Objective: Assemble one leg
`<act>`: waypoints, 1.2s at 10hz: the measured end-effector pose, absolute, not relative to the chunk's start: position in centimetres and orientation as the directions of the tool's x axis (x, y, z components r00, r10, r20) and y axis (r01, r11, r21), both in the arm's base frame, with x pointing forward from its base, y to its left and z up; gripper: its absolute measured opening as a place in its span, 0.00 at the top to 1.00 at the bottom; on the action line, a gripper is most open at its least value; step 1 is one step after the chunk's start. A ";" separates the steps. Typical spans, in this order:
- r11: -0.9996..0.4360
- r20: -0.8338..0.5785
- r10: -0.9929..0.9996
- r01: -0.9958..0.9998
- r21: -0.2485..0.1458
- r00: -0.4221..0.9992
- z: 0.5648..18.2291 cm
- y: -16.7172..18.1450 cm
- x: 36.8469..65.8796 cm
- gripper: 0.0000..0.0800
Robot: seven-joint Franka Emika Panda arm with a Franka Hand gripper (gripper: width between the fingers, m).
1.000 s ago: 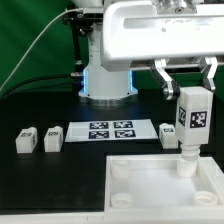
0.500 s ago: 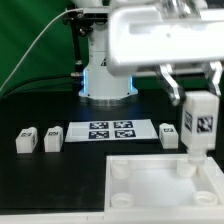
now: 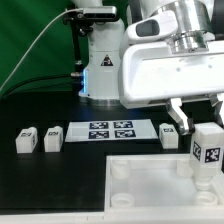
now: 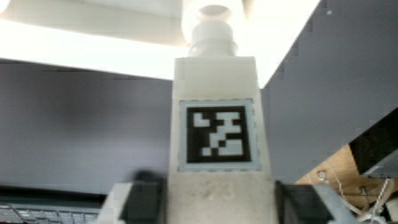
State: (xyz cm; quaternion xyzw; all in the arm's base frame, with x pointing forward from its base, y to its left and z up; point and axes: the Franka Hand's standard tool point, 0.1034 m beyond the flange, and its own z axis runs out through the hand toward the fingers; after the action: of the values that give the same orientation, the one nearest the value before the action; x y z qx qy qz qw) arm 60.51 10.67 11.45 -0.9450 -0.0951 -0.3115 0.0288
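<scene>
My gripper (image 3: 205, 118) is shut on a leg (image 3: 207, 150), a white block with a square marker, held upright at the exterior view's right. It hangs over the near right corner of the large white tray-like piece (image 3: 150, 175); whether it touches the corner socket I cannot tell. In the wrist view the leg (image 4: 221, 120) fills the middle, its round peg pointing away, clamped between both dark fingers (image 4: 146, 200). Three more legs lie on the table: two at the exterior view's left (image 3: 26, 139) (image 3: 53, 136) and one behind the tray (image 3: 169, 134).
The marker board (image 3: 110, 130) lies flat in the middle of the black table. The robot's base (image 3: 103, 70) stands behind it with a cable running off to the exterior view's left. A green backdrop closes the rear.
The gripper with the leg has moved toward the exterior view's right and lower, nearer the camera. The arm's body now covers more of the view. The other legs have not moved.
</scene>
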 end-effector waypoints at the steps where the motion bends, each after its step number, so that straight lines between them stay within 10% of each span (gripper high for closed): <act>1: -0.980 0.586 0.164 0.200 0.002 0.794 11.1 10.9 60.4 0.64; 12: -0.980 0.581 0.159 0.197 -0.001 0.798 8.8 11.1 60.9 0.64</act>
State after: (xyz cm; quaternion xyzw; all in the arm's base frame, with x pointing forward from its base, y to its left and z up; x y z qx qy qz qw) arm 60.86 11.15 8.83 -0.9477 -0.0940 -0.3033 0.0307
